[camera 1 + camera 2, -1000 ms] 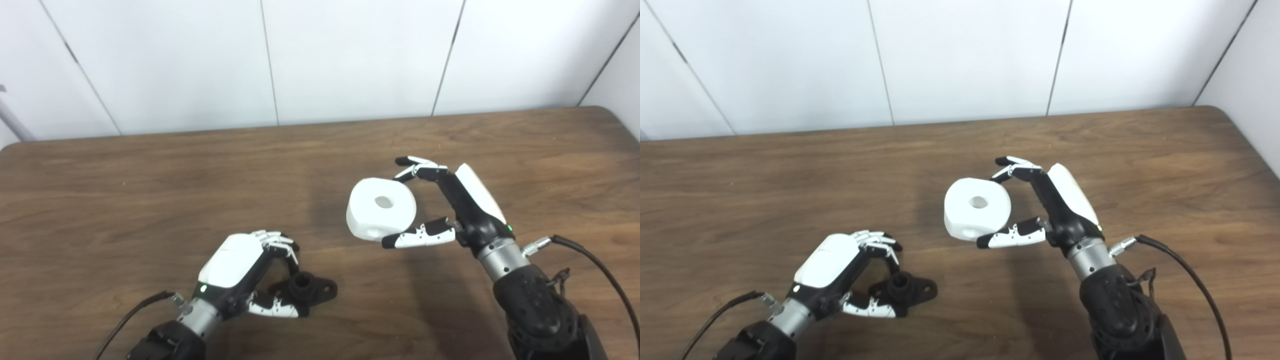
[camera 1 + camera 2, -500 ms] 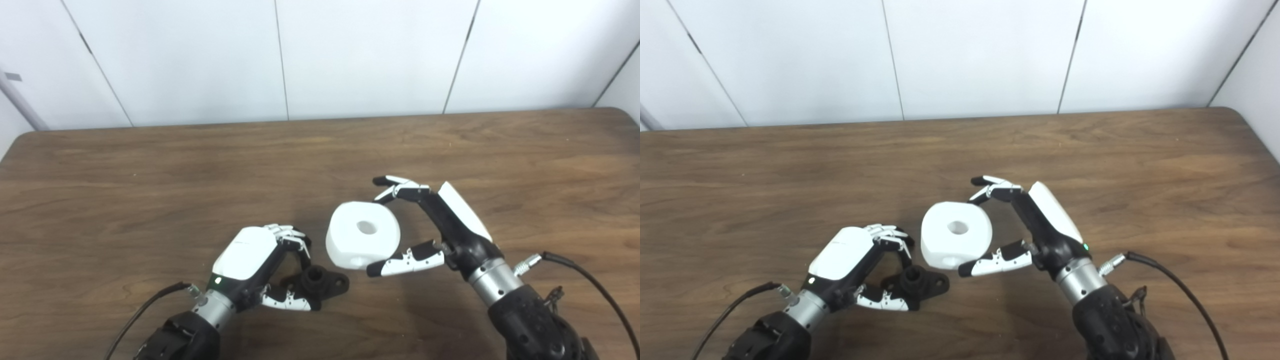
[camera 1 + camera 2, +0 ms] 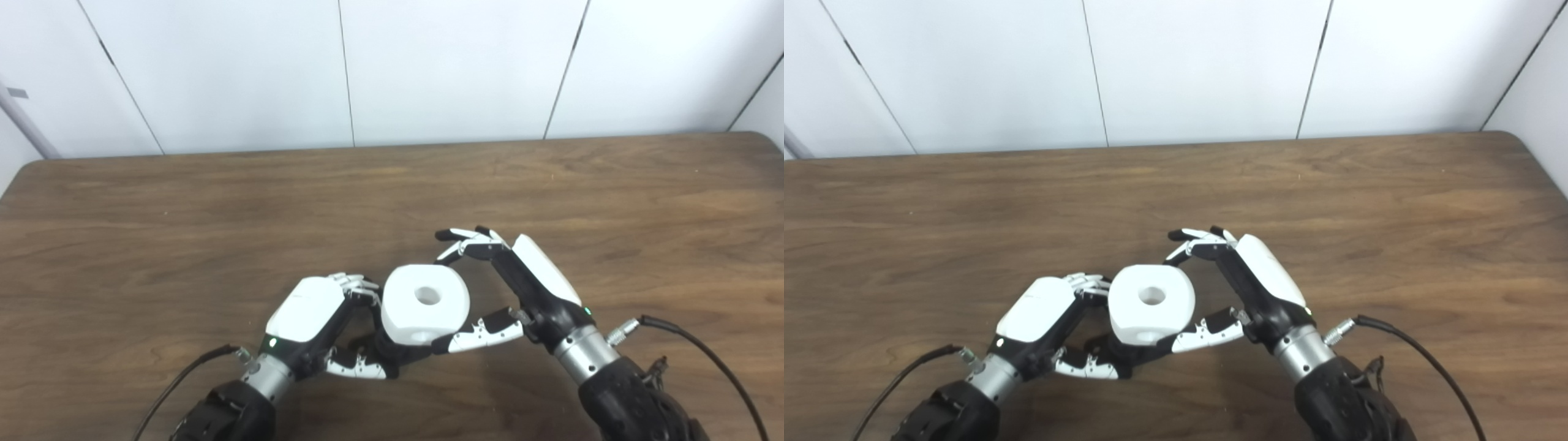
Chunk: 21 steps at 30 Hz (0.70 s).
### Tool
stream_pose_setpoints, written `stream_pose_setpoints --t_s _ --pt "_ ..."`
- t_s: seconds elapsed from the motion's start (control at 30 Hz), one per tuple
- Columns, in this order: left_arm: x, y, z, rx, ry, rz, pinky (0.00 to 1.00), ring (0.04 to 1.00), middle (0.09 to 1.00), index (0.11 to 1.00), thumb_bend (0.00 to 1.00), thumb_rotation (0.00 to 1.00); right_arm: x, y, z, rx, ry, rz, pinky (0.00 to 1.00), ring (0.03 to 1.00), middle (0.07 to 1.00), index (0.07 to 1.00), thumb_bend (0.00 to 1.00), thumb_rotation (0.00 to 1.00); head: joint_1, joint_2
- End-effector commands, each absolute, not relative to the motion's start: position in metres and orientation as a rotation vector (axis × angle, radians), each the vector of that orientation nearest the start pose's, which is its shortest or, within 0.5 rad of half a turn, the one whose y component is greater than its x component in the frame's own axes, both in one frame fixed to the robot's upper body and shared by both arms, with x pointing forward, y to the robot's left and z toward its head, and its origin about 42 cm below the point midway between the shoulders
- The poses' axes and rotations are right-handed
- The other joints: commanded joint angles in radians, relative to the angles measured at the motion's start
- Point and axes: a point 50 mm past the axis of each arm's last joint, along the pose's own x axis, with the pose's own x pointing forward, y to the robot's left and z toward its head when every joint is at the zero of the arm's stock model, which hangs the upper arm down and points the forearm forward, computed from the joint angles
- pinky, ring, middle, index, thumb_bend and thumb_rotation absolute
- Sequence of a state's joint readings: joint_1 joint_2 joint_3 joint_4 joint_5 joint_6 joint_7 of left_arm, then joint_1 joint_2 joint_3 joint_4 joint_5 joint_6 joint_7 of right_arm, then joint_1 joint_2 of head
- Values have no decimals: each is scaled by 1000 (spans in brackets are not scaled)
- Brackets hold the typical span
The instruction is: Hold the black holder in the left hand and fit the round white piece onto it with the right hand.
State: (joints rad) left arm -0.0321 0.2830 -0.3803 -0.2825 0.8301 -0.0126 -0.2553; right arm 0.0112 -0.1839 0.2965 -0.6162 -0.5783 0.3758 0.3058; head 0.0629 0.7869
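Over the wooden table (image 3: pixel 184 233), the right hand (image 3: pixel 520 288), pinching the white piece (image 3: pixel 424 303), hovers over the black holder (image 3: pixel 392 354) clasped by the left hand (image 3: pixel 306 315); next, I'd judge, lining hole to peg and pressing down.

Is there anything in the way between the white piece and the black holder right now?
Nothing visible stands between them. The round white piece, held in the right hand, sits directly over the black holder, which the left hand grips on the table. Whether they already touch is hidden under the piece.
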Motion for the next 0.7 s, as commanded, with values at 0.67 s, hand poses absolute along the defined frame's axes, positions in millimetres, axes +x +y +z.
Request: stream_pose_setpoints --t_s 0.67 --pt "260 163 143 1102 -279 -592 873 835 768 484 522 50 242 -161 218 -673 -280 328 1000 906 851 483 521 140 4 0"
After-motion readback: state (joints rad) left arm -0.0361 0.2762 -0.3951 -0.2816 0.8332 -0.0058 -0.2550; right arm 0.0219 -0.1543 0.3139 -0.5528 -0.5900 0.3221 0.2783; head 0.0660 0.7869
